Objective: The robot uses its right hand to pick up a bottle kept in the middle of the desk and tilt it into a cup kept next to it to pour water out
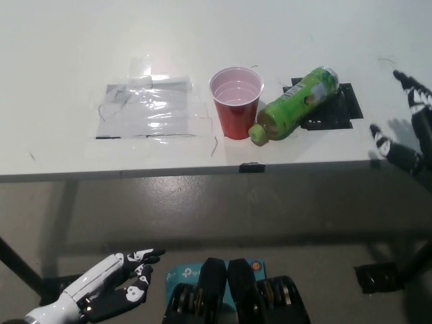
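While the bottle [294, 104] lies tipped against the cup [235, 101], well clear of the right hand's [407, 131] spread fingers [412, 90], its smooth round middle probably grips best.

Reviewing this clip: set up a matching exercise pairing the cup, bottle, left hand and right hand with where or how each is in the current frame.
Things:
1. red cup
2. green bottle
3. left hand
4. right hand

States:
A. open, at the table's right edge
B. lying on its side on black tape
C. resting low, below the table edge
D. standing upright

Pairs: 1-D, 2-B, 3-C, 4-A
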Motion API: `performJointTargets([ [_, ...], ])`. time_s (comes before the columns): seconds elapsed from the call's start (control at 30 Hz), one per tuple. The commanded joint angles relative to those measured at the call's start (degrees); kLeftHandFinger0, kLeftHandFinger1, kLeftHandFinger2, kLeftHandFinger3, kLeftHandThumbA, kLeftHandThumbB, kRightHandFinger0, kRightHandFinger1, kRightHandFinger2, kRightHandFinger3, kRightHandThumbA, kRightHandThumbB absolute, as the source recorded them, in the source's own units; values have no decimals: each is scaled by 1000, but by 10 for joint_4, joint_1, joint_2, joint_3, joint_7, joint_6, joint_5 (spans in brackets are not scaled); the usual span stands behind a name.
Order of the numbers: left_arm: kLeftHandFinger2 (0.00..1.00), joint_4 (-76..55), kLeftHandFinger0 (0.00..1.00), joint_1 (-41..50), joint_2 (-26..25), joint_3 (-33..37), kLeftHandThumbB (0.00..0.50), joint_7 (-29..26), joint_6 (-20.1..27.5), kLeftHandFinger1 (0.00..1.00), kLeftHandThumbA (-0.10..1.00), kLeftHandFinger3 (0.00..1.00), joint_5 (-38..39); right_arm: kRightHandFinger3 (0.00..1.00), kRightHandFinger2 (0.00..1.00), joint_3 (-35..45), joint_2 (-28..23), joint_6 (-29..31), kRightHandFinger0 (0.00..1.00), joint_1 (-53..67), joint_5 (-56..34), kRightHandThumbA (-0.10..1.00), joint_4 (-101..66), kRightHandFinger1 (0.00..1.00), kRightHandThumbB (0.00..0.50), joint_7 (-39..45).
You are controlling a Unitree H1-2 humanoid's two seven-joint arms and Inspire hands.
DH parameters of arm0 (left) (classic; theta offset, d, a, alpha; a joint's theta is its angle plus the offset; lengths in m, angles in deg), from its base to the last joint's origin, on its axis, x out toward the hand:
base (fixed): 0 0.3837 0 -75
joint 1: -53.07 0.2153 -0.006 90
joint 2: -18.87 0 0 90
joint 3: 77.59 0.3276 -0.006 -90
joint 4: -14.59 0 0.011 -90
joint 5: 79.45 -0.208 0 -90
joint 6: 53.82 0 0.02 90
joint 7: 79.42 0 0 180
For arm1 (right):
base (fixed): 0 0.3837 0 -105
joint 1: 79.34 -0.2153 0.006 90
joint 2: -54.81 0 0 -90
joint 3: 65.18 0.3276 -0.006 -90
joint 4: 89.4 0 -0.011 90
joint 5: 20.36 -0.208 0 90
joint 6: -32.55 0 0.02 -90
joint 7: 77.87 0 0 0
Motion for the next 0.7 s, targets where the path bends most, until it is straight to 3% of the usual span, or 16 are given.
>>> performJointTargets([
  [0.0, 1000, -13, 1000, -5, -7, -14, 255, -4, 12, 1000, 877, 1000, 1, 1000, 1000, 18, -1, -89, 1000, 50, -94, 629, -185, 1000, 355, 101],
  [0.5, 1000, -19, 1000, -3, -7, -17, 263, -4, 4, 1000, 889, 1000, 0, 1000, 1000, -7, 60, -123, 1000, 155, -99, 611, -304, 1000, 356, 144],
  [0.67, 1000, -15, 1000, -4, -6, -17, 270, -2, 10, 1000, 890, 1000, 1, 1000, 1000, -1, 73, -98, 1000, 159, -107, 541, -245, 1000, 316, 141],
])
